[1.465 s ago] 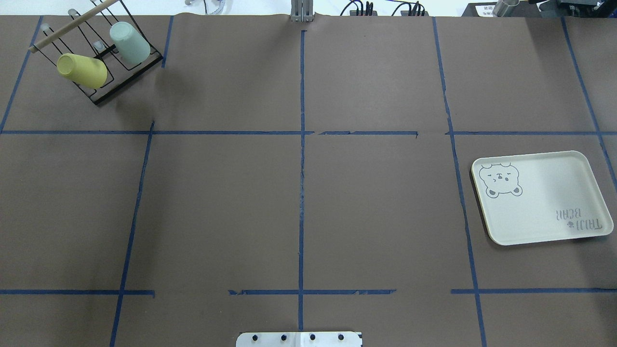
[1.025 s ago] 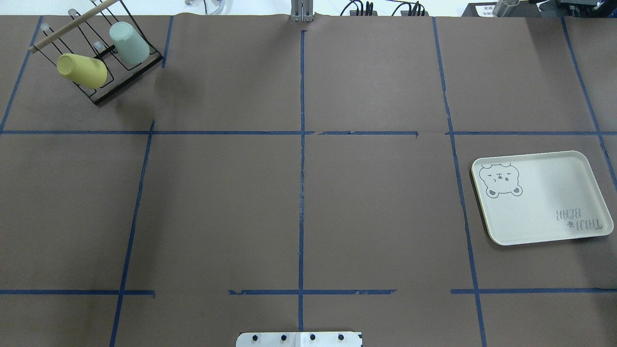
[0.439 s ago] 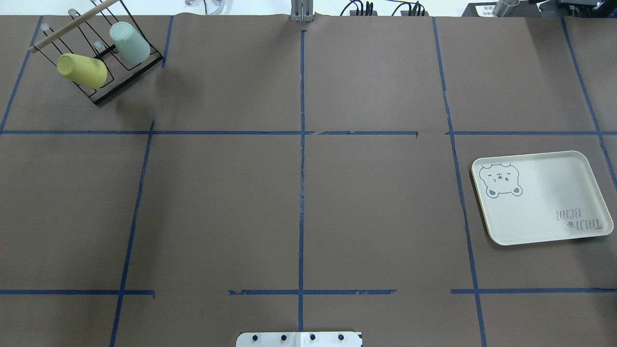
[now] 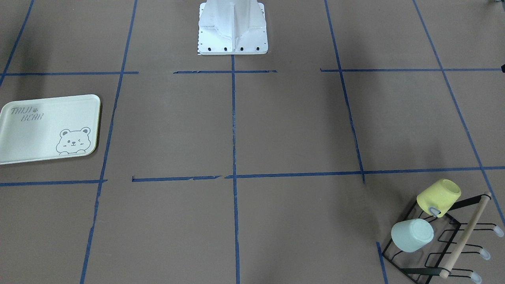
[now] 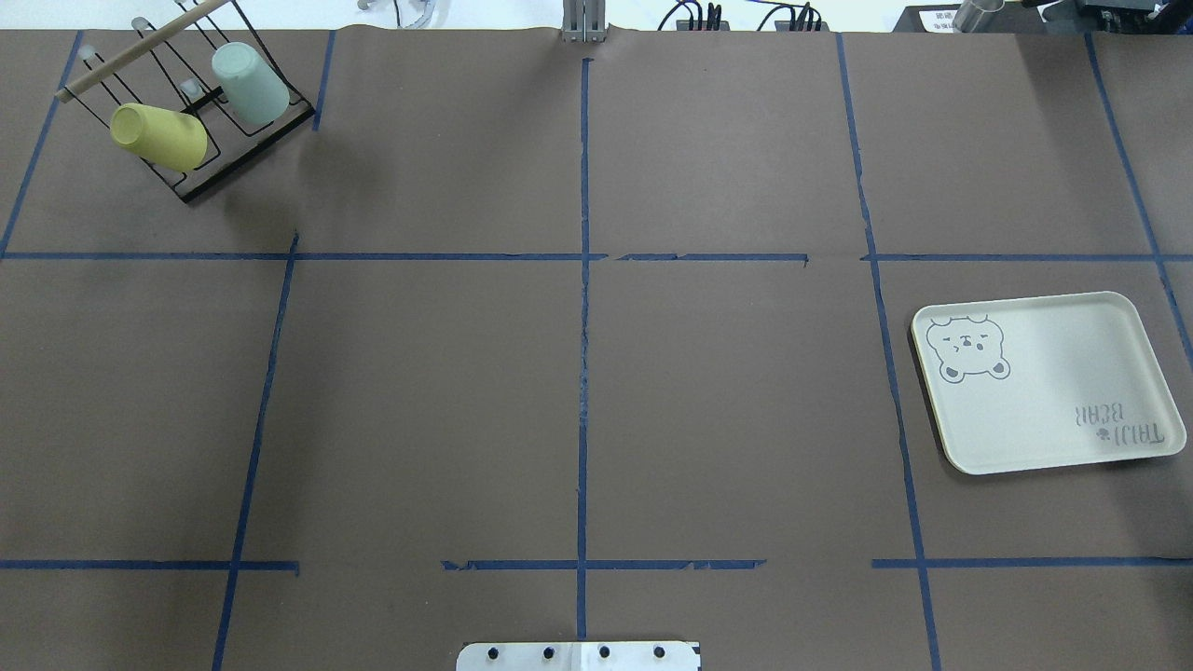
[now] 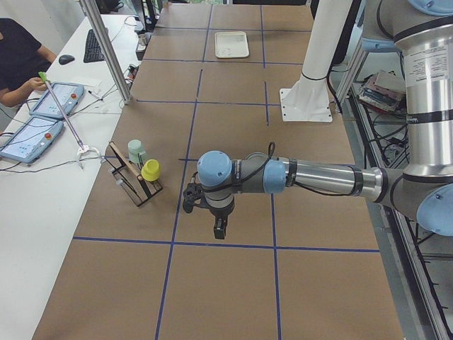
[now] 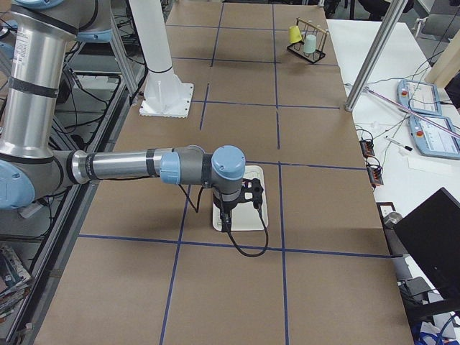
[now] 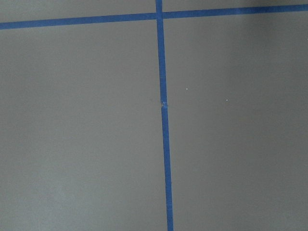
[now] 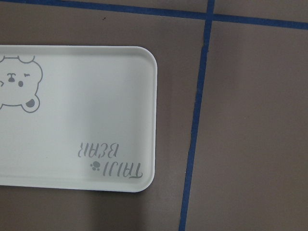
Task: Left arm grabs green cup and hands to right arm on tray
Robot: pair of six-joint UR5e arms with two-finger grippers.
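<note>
The green cup (image 5: 250,82) hangs mouth-down on a black wire rack (image 5: 198,186) at the table's far left corner, beside a yellow cup (image 5: 158,136). It also shows in the front-facing view (image 4: 412,235) and the exterior left view (image 6: 134,150). The tray (image 5: 1049,382) lies empty at the right side and fills the left part of the right wrist view (image 9: 96,120). My left gripper (image 6: 219,229) hangs above the table, near the rack and apart from it. My right gripper (image 7: 226,218) hangs above the table, near the tray's right end. They show only in the side views, so I cannot tell if they are open or shut.
The rack carries a wooden dowel (image 4: 467,234). The white robot base (image 4: 232,29) stands at the table's near middle edge. Blue tape lines (image 5: 583,280) divide the brown table cover. An operator (image 6: 18,60) with tablets sits beyond the far edge.
</note>
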